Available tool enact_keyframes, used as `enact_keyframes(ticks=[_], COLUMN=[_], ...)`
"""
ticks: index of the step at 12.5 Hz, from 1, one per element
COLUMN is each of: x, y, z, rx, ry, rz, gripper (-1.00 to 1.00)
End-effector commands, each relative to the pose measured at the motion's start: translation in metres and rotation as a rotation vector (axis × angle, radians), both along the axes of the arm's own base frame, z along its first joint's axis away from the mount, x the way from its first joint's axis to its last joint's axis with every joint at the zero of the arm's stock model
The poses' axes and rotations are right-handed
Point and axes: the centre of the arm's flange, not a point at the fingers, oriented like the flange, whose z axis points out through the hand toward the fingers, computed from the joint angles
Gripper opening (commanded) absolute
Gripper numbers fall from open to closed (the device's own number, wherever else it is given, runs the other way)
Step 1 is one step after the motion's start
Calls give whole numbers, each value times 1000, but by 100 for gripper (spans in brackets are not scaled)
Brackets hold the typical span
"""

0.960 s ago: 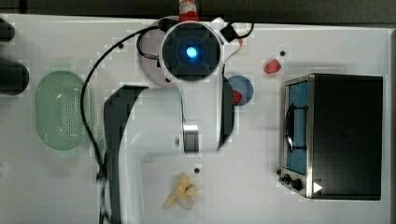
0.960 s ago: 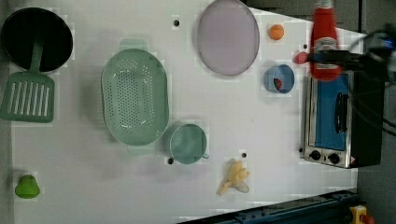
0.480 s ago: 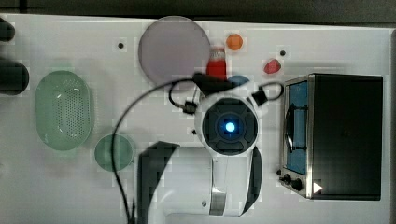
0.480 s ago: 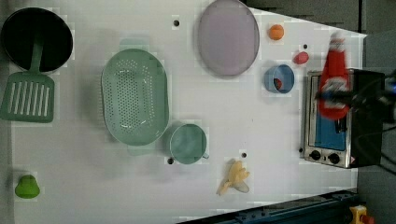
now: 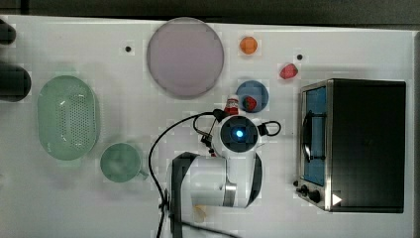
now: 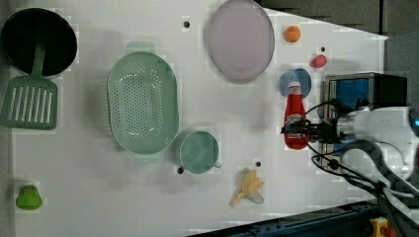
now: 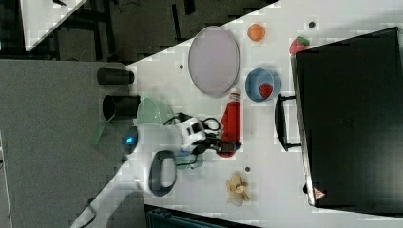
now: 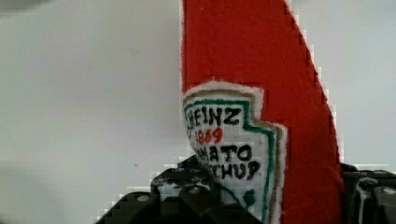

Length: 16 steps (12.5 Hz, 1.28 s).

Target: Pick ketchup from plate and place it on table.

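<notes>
My gripper (image 6: 299, 132) is shut on the lower body of the ketchup (image 6: 295, 114), a red bottle with a white cap and a white label. The bottle sits over the white table (image 5: 148, 213), apart from the pale lilac plate (image 5: 184, 57), which holds nothing. In the top view my wrist covers most of the ketchup (image 5: 231, 105), and its cap shows beside the blue bowl. The right view shows the ketchup (image 7: 231, 118) between the plate (image 7: 214, 61) and my gripper (image 7: 222, 144). In the wrist view the ketchup (image 8: 243, 93) stands close up between the dark fingers (image 8: 173, 191).
A blue bowl (image 5: 253, 95) holding a small red fruit lies just past the bottle's cap. A toaster oven (image 5: 356, 144) stands at the top view's right. Also about are an orange ball (image 5: 248, 44), a strawberry (image 5: 288, 71), a green colander (image 5: 68, 116) and a green cup (image 5: 120, 162).
My arm has carried the ketchup off the plate area toward the top view's lower right, down beside the blue bowl. The plate is now uncovered.
</notes>
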Motion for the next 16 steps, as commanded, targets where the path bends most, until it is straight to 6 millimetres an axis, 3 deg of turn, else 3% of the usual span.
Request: enact_keyframes(ticks=[1,3,5,6,8,10,12,16], x=[20,22,19,21,28,39,48,63], y=[5,6,8,10,13,15,22,36], z=[13,-5,-13,-8,12,52,108,254], rx=[-7,-5,-4,-4,-4,-11,-22,-28], ry=[-111,-137,-132,-145,-167,-184,-165,-262], rz=[-49,-50,-47,-43,-35,-108,-202,-352], gripper=[30,36,78,98,100,100,100,100])
